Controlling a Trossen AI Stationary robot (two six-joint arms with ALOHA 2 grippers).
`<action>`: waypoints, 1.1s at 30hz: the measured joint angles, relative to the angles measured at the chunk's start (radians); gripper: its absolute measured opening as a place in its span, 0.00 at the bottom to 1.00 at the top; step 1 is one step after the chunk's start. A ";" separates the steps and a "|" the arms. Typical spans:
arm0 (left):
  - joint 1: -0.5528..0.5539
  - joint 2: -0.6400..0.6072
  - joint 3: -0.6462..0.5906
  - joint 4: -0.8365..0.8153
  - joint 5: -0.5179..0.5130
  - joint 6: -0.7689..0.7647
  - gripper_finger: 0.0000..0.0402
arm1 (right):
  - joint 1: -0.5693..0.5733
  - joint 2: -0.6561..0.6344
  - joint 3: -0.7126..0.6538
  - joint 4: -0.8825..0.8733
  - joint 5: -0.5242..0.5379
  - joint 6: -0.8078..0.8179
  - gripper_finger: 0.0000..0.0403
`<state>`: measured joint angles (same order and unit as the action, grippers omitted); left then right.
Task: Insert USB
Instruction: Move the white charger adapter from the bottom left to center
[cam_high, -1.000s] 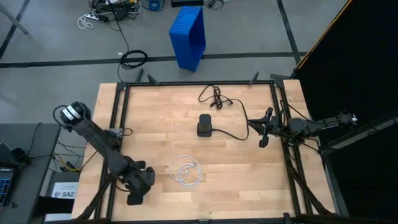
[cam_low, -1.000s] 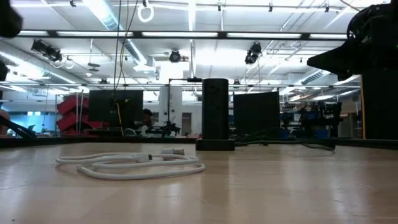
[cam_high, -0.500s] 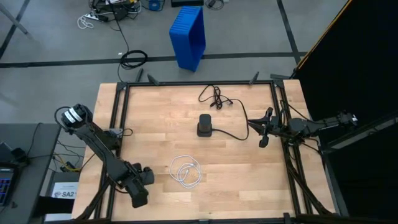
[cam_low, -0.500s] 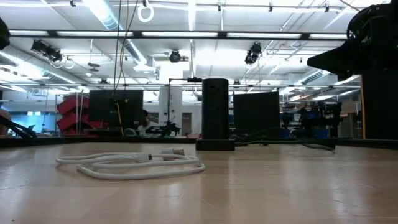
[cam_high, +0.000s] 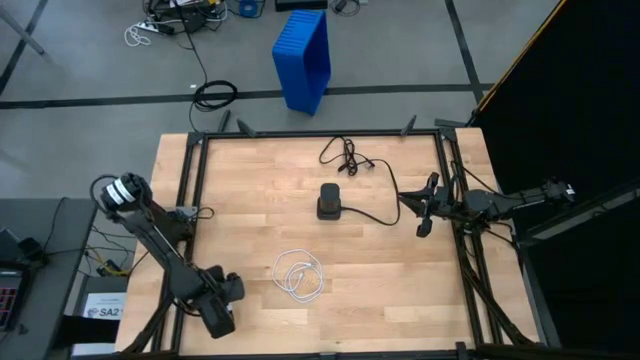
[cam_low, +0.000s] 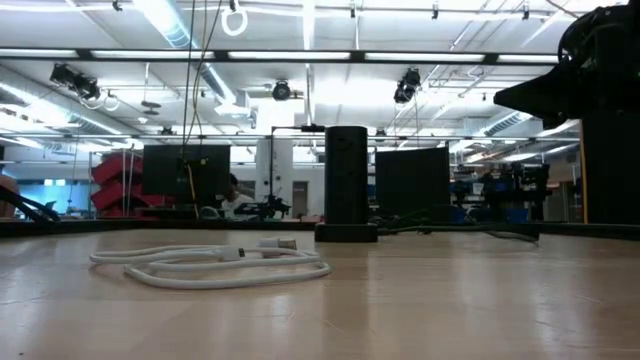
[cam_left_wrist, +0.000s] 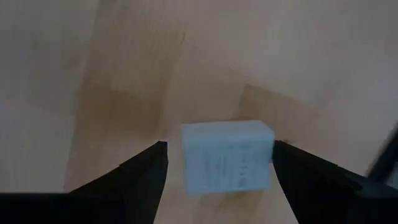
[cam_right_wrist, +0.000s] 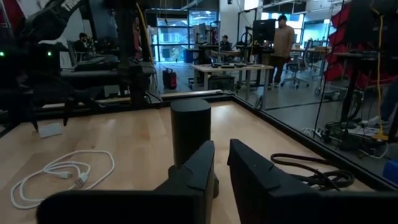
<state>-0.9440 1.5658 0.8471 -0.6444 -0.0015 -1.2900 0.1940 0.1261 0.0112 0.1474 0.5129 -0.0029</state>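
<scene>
While coiled white USB cable (cam_high: 299, 275) lies untouched, well apart from black box (cam_high: 329, 201): nothing inserted yet. Left gripper (cam_high: 217, 318) spread wide over small white block (cam_left_wrist: 227, 155); right gripper (cam_high: 421, 213) closed, empty, waiting.

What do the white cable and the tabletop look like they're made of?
Thin white coiled cable: probably soft plastic or rubber sheathing, smooth and matte; it lies in limp loose loops. Pale wooden tabletop: looks like jointed wood planks, given the visible grain and strip seams, with a slight sheen in the low view.
</scene>
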 joint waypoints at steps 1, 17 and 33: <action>0.000 0.009 0.001 0.008 0.009 -0.001 0.67 | 0.000 0.000 0.000 0.001 0.000 0.000 0.08; 0.034 0.038 0.003 -0.001 -0.044 0.193 0.30 | 0.000 0.000 0.000 0.001 0.000 0.000 0.07; 0.133 0.030 0.031 -0.112 -0.305 0.480 0.01 | 0.000 0.000 0.000 0.019 -0.009 0.000 0.09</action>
<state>-0.8107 1.5961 0.8780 -0.7560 -0.3062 -0.8101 0.1938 0.1261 0.0111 0.1663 0.5040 -0.0027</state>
